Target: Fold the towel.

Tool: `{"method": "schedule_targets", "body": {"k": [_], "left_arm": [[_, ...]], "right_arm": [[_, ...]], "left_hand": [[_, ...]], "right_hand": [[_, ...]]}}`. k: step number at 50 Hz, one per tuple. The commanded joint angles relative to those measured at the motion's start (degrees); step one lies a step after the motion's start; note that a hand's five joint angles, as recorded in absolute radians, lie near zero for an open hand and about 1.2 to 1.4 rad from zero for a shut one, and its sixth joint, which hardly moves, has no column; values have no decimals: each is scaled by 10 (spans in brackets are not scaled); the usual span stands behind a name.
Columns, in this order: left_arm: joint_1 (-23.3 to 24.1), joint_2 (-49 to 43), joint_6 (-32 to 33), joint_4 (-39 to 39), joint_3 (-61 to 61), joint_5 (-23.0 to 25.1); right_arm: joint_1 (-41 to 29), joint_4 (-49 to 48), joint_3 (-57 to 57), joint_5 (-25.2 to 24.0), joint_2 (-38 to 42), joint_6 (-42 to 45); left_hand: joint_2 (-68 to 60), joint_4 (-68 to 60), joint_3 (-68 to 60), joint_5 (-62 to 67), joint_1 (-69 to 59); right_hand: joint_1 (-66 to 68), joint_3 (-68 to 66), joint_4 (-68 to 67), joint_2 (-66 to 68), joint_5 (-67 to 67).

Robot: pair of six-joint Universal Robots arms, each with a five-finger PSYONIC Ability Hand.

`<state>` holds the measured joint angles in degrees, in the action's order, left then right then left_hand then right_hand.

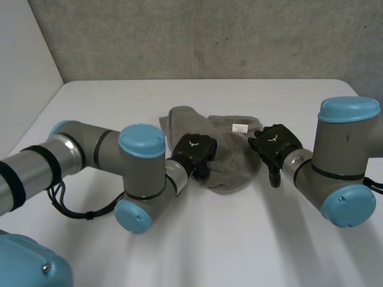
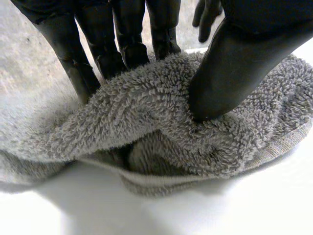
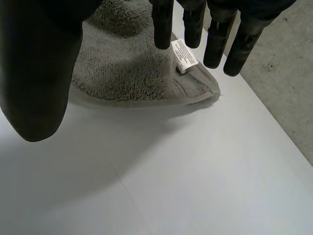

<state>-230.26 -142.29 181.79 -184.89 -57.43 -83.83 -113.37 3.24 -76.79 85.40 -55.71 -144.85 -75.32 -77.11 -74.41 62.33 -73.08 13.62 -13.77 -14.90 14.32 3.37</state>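
Note:
A grey terry towel [image 1: 230, 166] lies crumpled in a heap on the white table [image 1: 239, 239] between the two arms. My left hand [image 1: 194, 150] rests on the towel's near left part. In its wrist view the thumb [image 2: 230, 68] presses a raised fold of towel [image 2: 146, 112] against the fingers [image 2: 122, 46], so the hand is shut on the cloth. My right hand [image 1: 275, 143] hovers at the towel's right corner, fingers straight and apart. Its fingertips [image 3: 164, 27] hang just above the towel [image 3: 127, 68] by the white label [image 3: 183, 55], holding nothing.
A grey concrete wall stands behind the table's far edge. Bare white tabletop stretches in front of the towel and to both sides. The right hand's fingers [image 2: 205, 12] show beyond the fold in the left wrist view.

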Motion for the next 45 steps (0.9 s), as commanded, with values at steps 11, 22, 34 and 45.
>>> {"method": "schedule_targets", "body": {"k": [11,22,34,45], "left_arm": [[-69,355,-1,104,-208,65],[-193,347,2,66,-208,166],[-187,120,-10,46,-38,172],[-184,163,-65,59,-54,174]], "right_arm": [[19,-19,2,-2,-105,-11],[16,-15,-9,-2,-136,-19],[2,-13,-20,-1,-130,-17],[1,-11,-25,-3,-130,-24]], "left_hand": [[-47,-29,-56,77,-69],[-47,-29,-56,77,-69],[374,391,364,-344,351],[641,659,632,-611,619]], "right_hand": [[-36,38,49,-43,-34],[-36,38,49,-43,-34],[-36,38,49,-43,-34],[-36,38,49,-43,-34]]}}
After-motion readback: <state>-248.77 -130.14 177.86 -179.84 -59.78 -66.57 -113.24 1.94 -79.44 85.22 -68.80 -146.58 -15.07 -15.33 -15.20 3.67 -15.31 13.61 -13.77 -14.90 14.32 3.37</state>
